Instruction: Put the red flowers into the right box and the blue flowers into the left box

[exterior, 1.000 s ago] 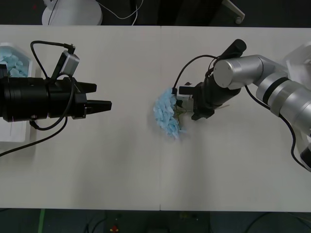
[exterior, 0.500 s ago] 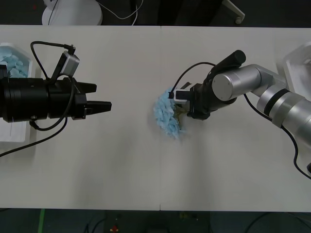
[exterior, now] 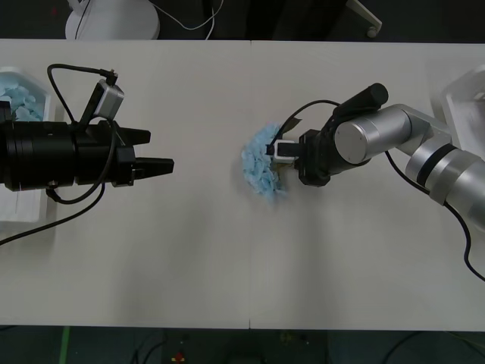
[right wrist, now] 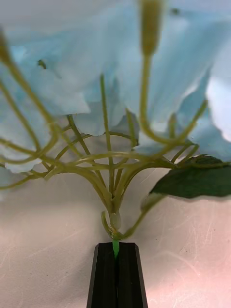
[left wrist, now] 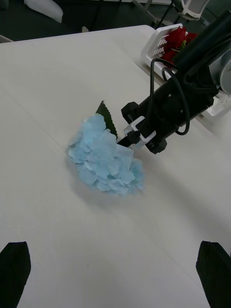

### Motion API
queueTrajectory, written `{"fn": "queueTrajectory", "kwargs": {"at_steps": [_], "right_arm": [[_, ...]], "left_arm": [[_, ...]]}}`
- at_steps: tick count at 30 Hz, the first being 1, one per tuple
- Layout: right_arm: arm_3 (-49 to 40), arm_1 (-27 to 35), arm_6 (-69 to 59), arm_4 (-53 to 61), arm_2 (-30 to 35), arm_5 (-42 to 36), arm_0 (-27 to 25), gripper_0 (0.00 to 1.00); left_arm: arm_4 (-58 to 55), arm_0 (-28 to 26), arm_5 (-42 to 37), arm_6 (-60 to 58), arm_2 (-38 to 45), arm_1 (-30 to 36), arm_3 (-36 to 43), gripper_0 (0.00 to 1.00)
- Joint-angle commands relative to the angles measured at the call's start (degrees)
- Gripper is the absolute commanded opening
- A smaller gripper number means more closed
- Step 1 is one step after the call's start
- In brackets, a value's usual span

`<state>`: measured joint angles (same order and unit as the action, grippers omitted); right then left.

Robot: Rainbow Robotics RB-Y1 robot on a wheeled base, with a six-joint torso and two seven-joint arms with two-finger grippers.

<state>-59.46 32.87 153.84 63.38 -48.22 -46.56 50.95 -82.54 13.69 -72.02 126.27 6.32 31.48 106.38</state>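
Observation:
One of the blue flowers (exterior: 262,168), a pale fluffy cluster with a green leaf (right wrist: 197,180), lies near the table's middle. My right gripper (exterior: 283,161) is shut on its thin green stem, and the right wrist view shows the black fingers (right wrist: 103,274) pinching the stem just below the branching stalks. The left wrist view shows the same blue flower (left wrist: 103,159) with the right gripper (left wrist: 127,140) behind it. More blue flowers (exterior: 17,97) lie in the left box (exterior: 26,221). The red flowers (left wrist: 175,41) lie in the right box (left wrist: 159,45). My left gripper (exterior: 159,150) hovers open, well left of the cluster.
The left arm's black body covers much of the left box. The right box (exterior: 464,92) sits at the table's far right edge. Bare white table surrounds the blue cluster. A white lamp base (exterior: 114,21) stands beyond the table's far edge.
The right gripper has turned at the wrist and closed in on the stem. The blue cluster has shifted slightly toward the table's far side. The left arm has not moved.

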Motion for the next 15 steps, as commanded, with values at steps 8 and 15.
{"fn": "queueTrajectory", "kwargs": {"at_steps": [8,15], "right_arm": [[-12.1,6.3,1.2,18.6,7.3,-4.9,-0.1,0.00],[-14.1,6.3,-0.5,27.6,16.8,-9.4,1.3,0.00]], "left_arm": [[0.3,-1.2,0.9,4.3,1.6,-0.7,2.0,1.00],[0.1,-1.3,1.1,4.3,1.6,-0.7,2.1,1.00]]}}
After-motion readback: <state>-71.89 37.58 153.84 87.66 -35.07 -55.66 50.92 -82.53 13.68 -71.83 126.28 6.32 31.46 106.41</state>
